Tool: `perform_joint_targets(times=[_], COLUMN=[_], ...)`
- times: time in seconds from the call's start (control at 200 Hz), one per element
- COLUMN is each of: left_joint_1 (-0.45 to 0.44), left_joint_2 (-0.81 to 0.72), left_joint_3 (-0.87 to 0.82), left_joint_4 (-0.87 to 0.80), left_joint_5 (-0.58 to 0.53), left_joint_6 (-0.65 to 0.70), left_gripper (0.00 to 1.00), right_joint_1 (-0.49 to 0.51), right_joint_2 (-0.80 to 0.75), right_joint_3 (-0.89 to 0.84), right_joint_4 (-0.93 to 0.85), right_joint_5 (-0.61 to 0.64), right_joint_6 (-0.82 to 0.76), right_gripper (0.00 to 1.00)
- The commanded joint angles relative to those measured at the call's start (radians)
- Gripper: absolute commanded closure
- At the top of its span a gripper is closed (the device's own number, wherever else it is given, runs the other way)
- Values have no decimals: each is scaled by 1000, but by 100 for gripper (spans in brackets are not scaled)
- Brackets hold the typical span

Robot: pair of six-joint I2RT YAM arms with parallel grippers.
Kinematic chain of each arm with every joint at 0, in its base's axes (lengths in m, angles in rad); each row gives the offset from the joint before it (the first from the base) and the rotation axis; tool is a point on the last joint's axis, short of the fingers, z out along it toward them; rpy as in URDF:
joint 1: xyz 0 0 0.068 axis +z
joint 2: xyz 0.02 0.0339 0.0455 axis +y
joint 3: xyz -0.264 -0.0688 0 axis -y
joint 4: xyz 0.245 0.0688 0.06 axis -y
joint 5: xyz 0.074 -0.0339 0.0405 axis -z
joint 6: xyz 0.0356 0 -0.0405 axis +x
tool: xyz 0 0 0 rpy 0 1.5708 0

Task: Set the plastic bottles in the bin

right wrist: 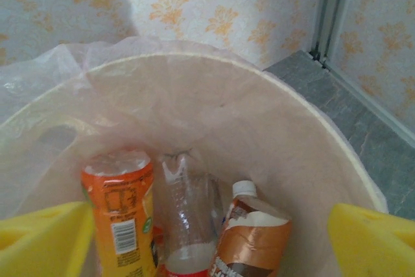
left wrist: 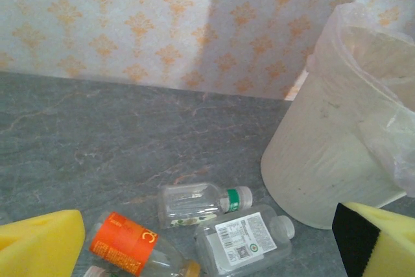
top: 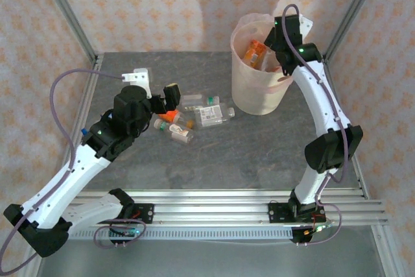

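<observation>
Over the bin mouth, the right gripper (right wrist: pixel 206 241) hangs with its yellow pads spread wide and nothing between them. Below it, inside the tall cream-white bucket with pinkish bag liner (right wrist: pixel 272 128), lie an orange-labelled bottle (right wrist: pixel 120 218), a clear crumpled bottle (right wrist: pixel 188 212) and a brown-labelled white-capped bottle (right wrist: pixel 249 241). The left gripper (left wrist: pixel 207 244), also spread and empty, hovers over a green-capped clear bottle (left wrist: pixel 198 202) and a white-labelled clear bottle (left wrist: pixel 243 241) on the grey worktop (top: pixel 227 154). We judge the task partly done, with several bottles left. The right wrist view reveals the bucket's contents, and the top view places the loose cluster beside it.
</observation>
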Motion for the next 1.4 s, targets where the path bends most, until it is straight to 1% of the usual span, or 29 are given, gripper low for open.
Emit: perform_joint_targets(times=[0.0, 0.095, 0.185, 0.235, 0.375, 0.505, 0.601, 0.731, 0.831, 0.946, 1.146, 1.181, 1.396], left_joint_1=[-2, 8, 37, 64, 168, 231, 261, 318, 366, 422, 542, 552, 570], left_joint_2=[16, 39, 53, 56, 54, 51, 47, 40, 30, 15, -28, -39, -101], left_joint_3=[3, 17, 16, 7, -35, -65, -82, -98, -116, -144, -217, -229, -279], left_joint_4=[-54, -107, -152, -172, -212, -260, -290, -330, -341, -341, -341, -341, -341], left_joint_5=[-76, -115, -138, -128, -46, -24, -25, -20, -4, 14, 82, 84, 53], left_joint_6=[-52, -108, -167, -225, -334, -396, -417, -453, -471, -492, -562, -575, -619], left_gripper=[0, 0, 0, 0, 0, 0, 0, 0, 0, 0, 0, 0, 0], right_joint_1=[-5, 7, 35, 55, 121, 205, 292, 409, 487, 560, 631, 642, 708], right_joint_2=[-30, -64, -106, -134, -225, -299, -342, -362, -327, -252, -82, -50, 151], right_joint_3=[41, 17, -25, -55, -153, -241, -298, -377, -399, -405, -372, -356, -205], right_joint_4=[-66, -75, -78, -76, -50, -24, -9, 30, 30, 23, 12, 5, -78], right_joint_5=[-69, -125, -124, -118, -104, -90, -54, -60, -81, -119, -222, -241, -311], right_joint_6=[-38, -63, -90, -98, -111, -123, -130, -134, -126, -118, -110, -113, -158], right_gripper=[1, 1, 1, 1, 1, 1, 1, 1, 1, 1, 1, 0, 10])
